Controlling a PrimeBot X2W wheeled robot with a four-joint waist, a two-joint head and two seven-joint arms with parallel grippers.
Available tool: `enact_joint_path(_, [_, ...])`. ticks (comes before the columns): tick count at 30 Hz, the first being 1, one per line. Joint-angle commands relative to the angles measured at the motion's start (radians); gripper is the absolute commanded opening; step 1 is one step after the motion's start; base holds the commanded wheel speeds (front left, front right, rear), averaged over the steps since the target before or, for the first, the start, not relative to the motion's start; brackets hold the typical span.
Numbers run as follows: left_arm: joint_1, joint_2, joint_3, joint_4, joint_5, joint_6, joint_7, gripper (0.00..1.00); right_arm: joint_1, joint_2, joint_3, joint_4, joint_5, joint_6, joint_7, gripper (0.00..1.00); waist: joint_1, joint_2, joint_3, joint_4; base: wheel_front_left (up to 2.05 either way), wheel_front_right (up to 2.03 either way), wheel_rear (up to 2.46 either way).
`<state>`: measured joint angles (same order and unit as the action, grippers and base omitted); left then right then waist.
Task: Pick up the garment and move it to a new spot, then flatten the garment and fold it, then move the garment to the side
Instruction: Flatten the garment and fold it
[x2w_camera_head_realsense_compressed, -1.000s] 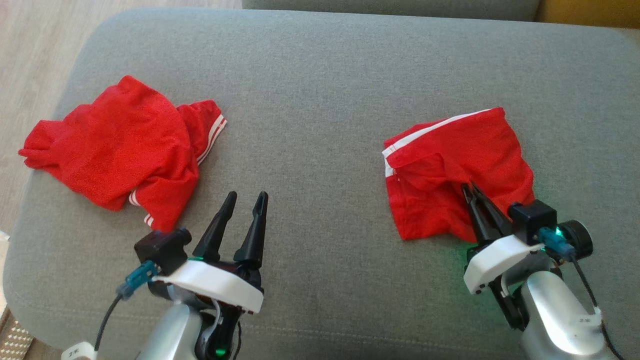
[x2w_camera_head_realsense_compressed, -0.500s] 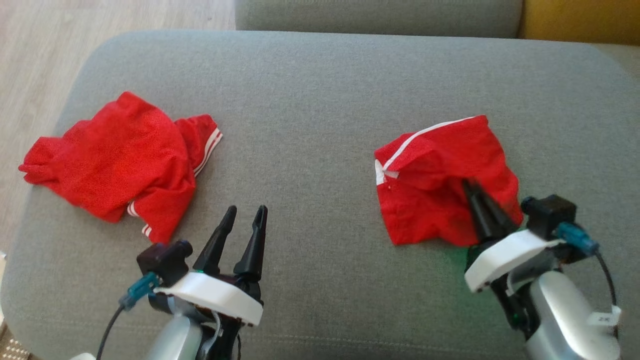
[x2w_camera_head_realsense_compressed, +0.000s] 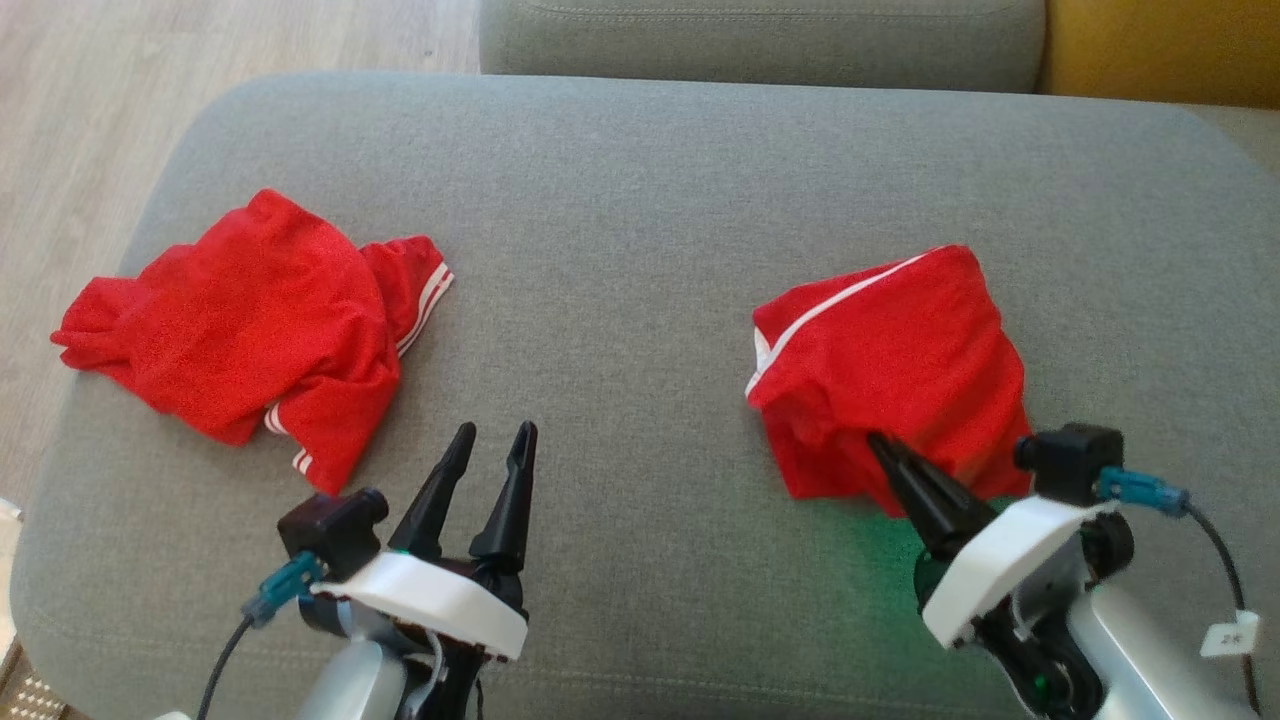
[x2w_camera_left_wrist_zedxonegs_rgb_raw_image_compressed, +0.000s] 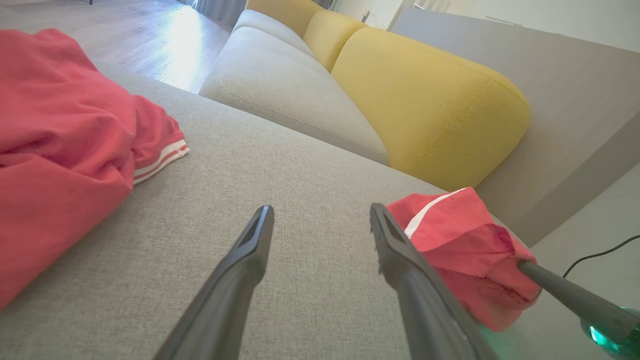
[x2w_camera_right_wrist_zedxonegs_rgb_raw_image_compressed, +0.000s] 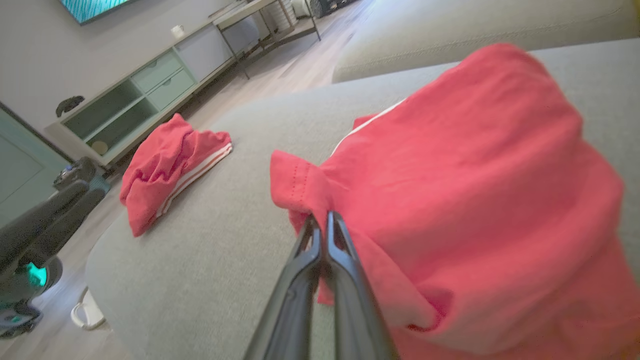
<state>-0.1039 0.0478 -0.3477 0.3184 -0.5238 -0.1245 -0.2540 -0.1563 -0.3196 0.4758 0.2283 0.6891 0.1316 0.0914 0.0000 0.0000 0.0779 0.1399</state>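
Garment (x2w_camera_head_realsense_compressed: 900, 360), red with a white stripe, is bunched on the right of the grey cushion (x2w_camera_head_realsense_compressed: 620, 250), its near edge clamped in the right tool (x2w_camera_head_realsense_compressed: 880, 442), fingers together. The left tool (x2w_camera_head_realsense_compressed: 496, 430) is held with fingers apart, near a 2nd red garment (x2w_camera_head_realsense_compressed: 250, 330).

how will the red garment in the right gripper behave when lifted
Probably floppy: the red garment bunches and drapes around the shut right gripper. Likely light, since a fingertip pinch holds one fold. It may drag across the grey cushion.
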Motion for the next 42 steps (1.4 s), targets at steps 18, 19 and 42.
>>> enact_joint_path(18, [-0.045,0.002,0.015,-0.028,-0.005,-0.006,-0.008,1.0,-0.114,-0.021,0.104,0.144,-0.136,-0.001,-0.016,1.0,0.0,0.0,0.056,0.02,0.0,0.0,0.0])
enact_joint_path(19, [-0.046,0.002,0.015,-0.026,-0.005,-0.006,-0.008,1.0,-0.117,-0.019,0.103,0.15,-0.139,-0.001,-0.02,1.0,0.0,0.0,0.056,0.021,0.0,0.0,0.0])
enact_joint_path(42, [-0.032,0.002,0.064,-0.063,0.004,-0.006,-0.008,1.0,-0.071,0.073,-0.235,0.081,-0.441,-0.001,-0.26,1.0,0.0,0.0,0.009,-0.04,0.0,0.0,0.0])
